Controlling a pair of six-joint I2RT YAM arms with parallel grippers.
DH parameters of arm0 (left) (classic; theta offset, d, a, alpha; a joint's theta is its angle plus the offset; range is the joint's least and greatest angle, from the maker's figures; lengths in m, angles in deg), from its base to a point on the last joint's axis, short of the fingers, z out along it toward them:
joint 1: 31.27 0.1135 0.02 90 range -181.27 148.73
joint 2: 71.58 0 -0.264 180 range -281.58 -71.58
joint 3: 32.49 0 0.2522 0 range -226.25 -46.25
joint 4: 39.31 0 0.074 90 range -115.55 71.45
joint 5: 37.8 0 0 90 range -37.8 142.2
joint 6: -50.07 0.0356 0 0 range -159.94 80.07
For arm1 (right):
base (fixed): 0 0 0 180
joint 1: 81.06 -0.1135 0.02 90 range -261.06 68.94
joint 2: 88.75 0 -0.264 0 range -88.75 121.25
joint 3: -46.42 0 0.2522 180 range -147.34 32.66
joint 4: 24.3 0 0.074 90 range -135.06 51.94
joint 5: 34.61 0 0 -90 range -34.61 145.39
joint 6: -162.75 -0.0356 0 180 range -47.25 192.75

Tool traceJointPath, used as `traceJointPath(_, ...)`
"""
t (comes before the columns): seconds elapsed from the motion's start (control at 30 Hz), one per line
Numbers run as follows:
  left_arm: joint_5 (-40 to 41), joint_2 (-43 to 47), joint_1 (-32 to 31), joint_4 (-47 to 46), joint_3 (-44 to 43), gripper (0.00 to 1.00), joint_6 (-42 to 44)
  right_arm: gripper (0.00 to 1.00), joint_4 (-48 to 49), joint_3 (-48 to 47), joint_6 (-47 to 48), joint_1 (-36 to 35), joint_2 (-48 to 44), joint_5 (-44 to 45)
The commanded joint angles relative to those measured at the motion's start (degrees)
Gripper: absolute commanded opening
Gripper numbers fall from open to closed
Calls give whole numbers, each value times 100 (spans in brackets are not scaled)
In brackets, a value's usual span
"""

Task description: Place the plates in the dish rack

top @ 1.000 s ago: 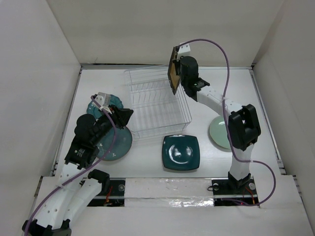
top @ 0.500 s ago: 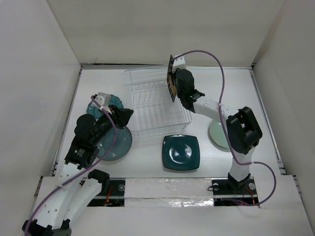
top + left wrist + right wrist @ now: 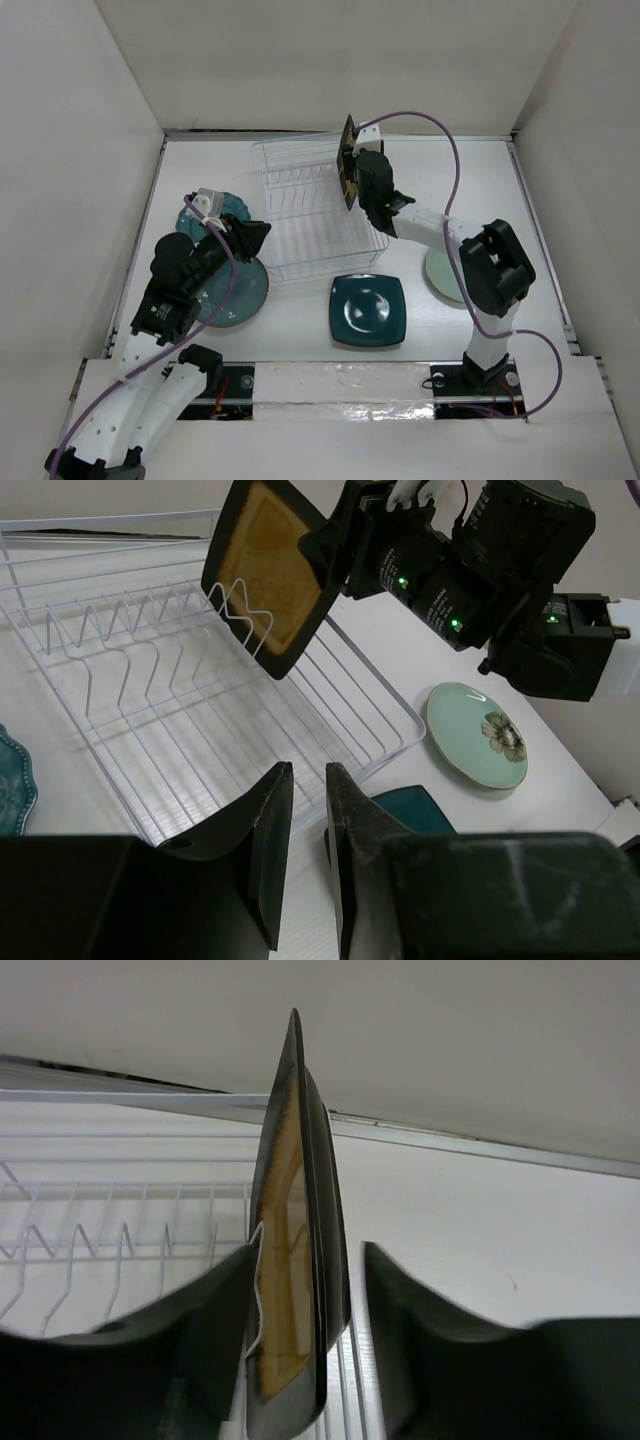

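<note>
The square black plate with amber centre point(image 3: 347, 160) stands on edge in the clear dish rack point(image 3: 320, 215), near its far right end. In the right wrist view a white rib crosses its amber face point(image 3: 282, 1260). My right gripper point(image 3: 307, 1250) straddles its upper edge. The left finger touches it and a slim gap shows at the right finger, so it is open. My left gripper point(image 3: 308, 770) is empty, its jaws almost together, hovering by the rack's near left corner. It is above the round grey-teal plate point(image 3: 235, 290).
The square dark teal plate point(image 3: 367, 310) lies in front of the rack. The pale green floral plate point(image 3: 475, 735) lies to the right, under my right arm. The scalloped teal plate point(image 3: 235, 208) lies left of the rack. White walls enclose the table.
My right arm moved left and lowered the black plate from above the rack's right edge down among the ribs. My left arm has not moved.
</note>
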Motion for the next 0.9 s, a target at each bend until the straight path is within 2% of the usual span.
traceJointPath(0.0, -98, 66, -34, -255, -183, 17, -28, 58, -36, -46, -540, -55, -460, 56)
traceJointPath(0.1, -63, 75, -34, -255, -183, 17, -28, 73, -606, -133, -944, -3, -776, -110)
traceJointPath(0.2, -45, 93, -34, -255, -192, 18, -28, 82, -1003, -143, -1120, 59, -1215, -374)
traceJointPath(0.33, 16, 110, -34, -237, -183, 18, -20, 84, -1785, 304, -1576, 59, -2049, -681)
traceJointPath(0.37, 51, 119, -34, -229, -183, 18, -28, 76, -1865, 784, -1717, 59, -2286, -943)
traceJointPath(0.4, 69, 119, -34, -220, -183, 18, -20, 44, -1935, 1076, -1840, 59, -2846, -1111)
traceJointPath(0.47, 148, 128, -34, -194, -183, 17, -20, 7, -2146, 1683, -2253, 59, -3455, -1550)
traceJointPath(0.5, 157, 137, -34, -194, -183, 17, -20, 0, -2278, 2260, -2403, 59, -4023, -1718)
traceJointPath(0.53, 157, 145, -34, -194, -192, 16, -20, 0, -2601, 2535, -2683, 111, -4290, -1885)
traceJointPath(0.67, 218, 145, -34, -185, -192, 0, -20, 0, -3823, 3644, -3466, 112, -5363, -2596)
traceJointPath(0.77, 402, 154, -34, -167, -236, 0, -11, 17, -4606, 4338, -4160, 112, -6014, -3053)
traceJointPath(0.8, 473, 180, -34, -167, -244, 0, -2, 40, -4721, 4514, -4327, 112, -6163, -3160)
traceJointPath(0.83, 552, 189, -34, -124, -262, 0, -20, 50, -4914, 4829, -4668, 112, -6304, -3239)
traceJointPath(0.87, 614, 207, -34, -19, -262, 0, -20, 65, -5107, 4954, -4933, 112, -6532, -3283)
